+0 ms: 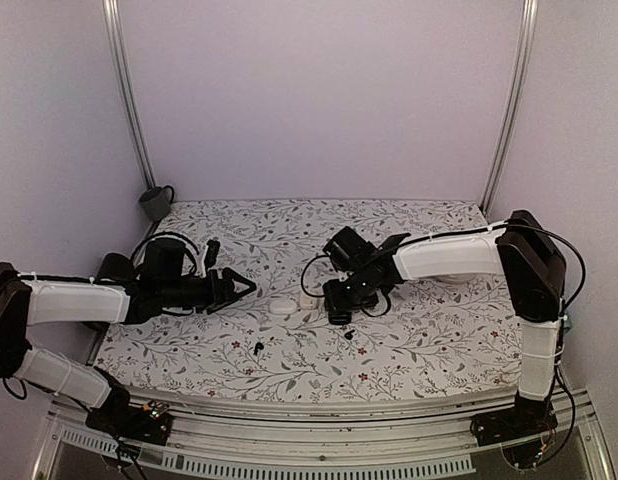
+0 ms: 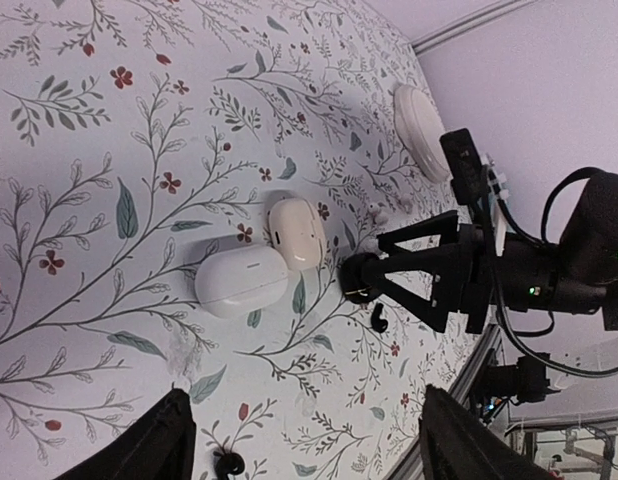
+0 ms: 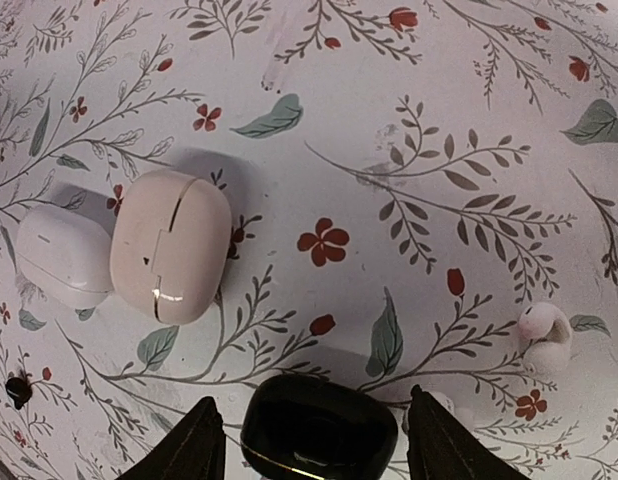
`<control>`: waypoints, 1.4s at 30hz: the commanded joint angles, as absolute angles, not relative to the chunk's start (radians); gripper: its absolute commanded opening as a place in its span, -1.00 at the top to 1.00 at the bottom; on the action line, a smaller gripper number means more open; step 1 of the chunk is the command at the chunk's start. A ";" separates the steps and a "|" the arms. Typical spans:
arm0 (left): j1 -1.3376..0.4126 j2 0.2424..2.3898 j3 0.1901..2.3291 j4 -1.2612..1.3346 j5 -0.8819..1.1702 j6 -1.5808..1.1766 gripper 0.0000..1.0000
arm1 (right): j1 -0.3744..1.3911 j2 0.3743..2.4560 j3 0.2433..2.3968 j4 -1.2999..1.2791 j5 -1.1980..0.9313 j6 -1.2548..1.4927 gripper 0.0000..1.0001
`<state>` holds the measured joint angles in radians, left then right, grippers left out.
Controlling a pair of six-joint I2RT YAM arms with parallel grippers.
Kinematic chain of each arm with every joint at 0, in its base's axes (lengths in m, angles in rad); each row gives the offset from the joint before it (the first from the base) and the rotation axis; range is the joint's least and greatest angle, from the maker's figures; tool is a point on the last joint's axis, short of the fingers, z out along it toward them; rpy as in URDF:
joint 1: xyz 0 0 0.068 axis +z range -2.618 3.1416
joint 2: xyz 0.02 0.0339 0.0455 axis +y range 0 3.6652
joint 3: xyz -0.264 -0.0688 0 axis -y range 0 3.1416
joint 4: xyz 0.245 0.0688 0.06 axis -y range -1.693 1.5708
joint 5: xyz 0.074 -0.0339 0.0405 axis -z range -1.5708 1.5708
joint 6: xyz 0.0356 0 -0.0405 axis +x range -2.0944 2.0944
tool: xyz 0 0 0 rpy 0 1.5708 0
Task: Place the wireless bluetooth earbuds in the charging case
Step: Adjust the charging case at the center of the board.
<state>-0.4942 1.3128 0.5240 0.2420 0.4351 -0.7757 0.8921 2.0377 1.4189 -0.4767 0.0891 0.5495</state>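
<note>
The black glossy charging case (image 3: 319,430) lies on the floral cloth with its lid shut. My right gripper (image 3: 312,396) is open and hangs over it, one finger on each side, with a gap between each finger and the case. The case also shows in the left wrist view (image 2: 361,277). One tiny black earbud (image 2: 379,320) lies just beside the case, and it shows in the top view (image 1: 349,335). The other black earbud (image 2: 227,465) lies near my left gripper (image 2: 304,395), which is open and empty; this earbud also shows in the top view (image 1: 257,348).
A white pebble case (image 3: 61,255) and a beige one (image 3: 171,245) lie side by side left of the black case. White earbuds (image 3: 544,335) lie to its right. A white round dish (image 2: 419,130) sits farther back. A grey cup (image 1: 155,203) stands at the back left.
</note>
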 commanded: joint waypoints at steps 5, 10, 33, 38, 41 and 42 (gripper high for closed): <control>-0.486 1.319 0.550 0.229 0.441 -0.767 -0.55 | 0.931 2.001 1.408 -0.559 0.132 0.610 -0.26; -0.486 1.310 0.555 0.220 0.436 -0.765 -0.55 | 0.939 1.937 1.341 -0.548 0.119 0.690 -0.31; -0.486 1.298 0.539 0.218 0.415 -0.785 -0.55 | 0.898 2.032 1.475 -0.522 0.045 0.632 -0.12; -0.487 1.310 0.541 0.231 0.419 -0.787 -0.54 | 0.944 1.975 1.421 -0.539 0.048 0.685 -0.25; -0.485 1.317 0.543 0.236 0.420 -0.788 -0.54 | 0.966 1.925 1.357 -0.504 0.019 0.755 -0.25; -0.485 1.317 0.545 0.237 0.420 -0.788 -0.54 | 0.974 1.908 1.339 -0.488 0.009 0.779 -0.25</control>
